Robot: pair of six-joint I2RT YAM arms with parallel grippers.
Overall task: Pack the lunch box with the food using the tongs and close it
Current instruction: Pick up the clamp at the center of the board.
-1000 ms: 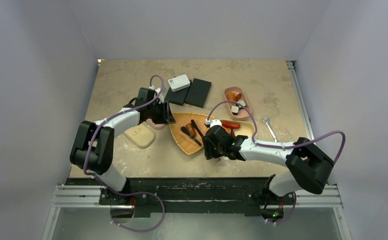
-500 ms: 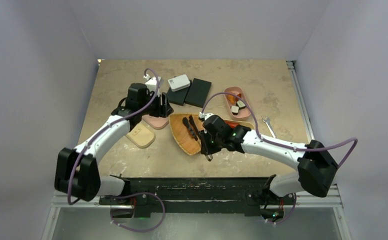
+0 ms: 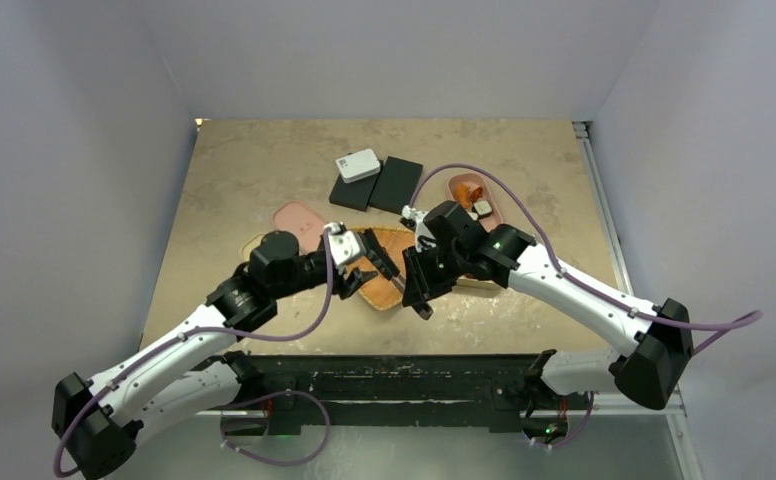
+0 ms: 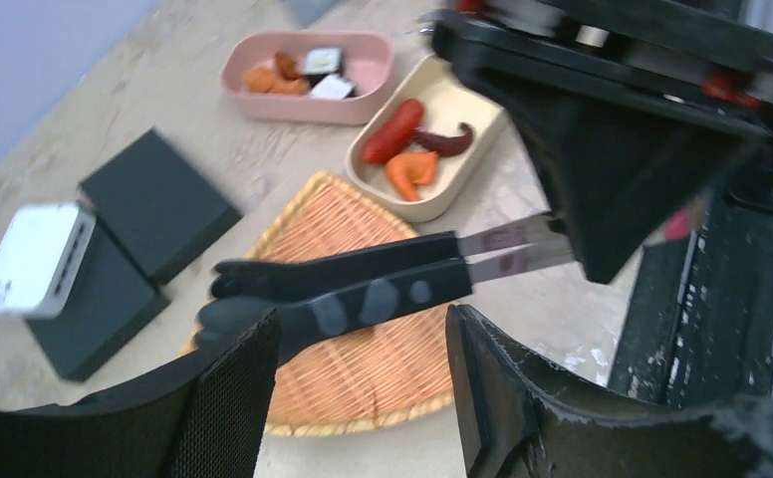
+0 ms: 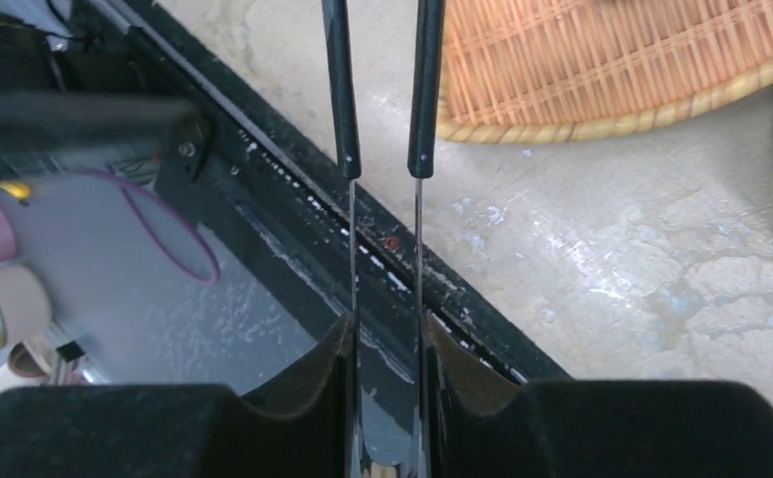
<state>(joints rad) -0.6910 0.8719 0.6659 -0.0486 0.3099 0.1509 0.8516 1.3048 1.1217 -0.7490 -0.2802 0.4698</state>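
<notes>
1. Left arm (image 3: 214, 320) has swung in from the far side to the near-left edge of the tray (image 3: 392, 242). The right arm (image 3: 564, 285) has taken up the tongs (image 3: 386, 268), which lay on the wicker before.
2. Top view: the tongs hang over the tray, between the two wrists. Some food (image 3: 472, 192) sits in the pink box (image 3: 454, 182) at the far right.
3. Left wrist view: the left fingers (image 4: 225, 408) stand apart and grip nothing. The tongs' black ends lie just beyond the gap, above the wicker; I cannot tell whether they touch the fingers. A red sausage, an orange piece and a dark piece lie in the beige box (image 4: 432, 209), which is beside the pink one.
4. Right wrist view: the right fingers (image 5: 582, 423) are clamped on the two thin silvery arms, with the black ends well ahead.
5. The tongs look light, springy and slick on the bare metal. They are probably best held mid-arm, so that a squeeze closes the tips.
6. The food looks small, soft and likely to roll or slip.
7. The table (image 3: 254, 170) is a mottled beige, stone-like slab. Plain pale walls (image 3: 84, 150) stand on three sides and a black rail (image 3: 394, 365) runs along the near edge.
</notes>
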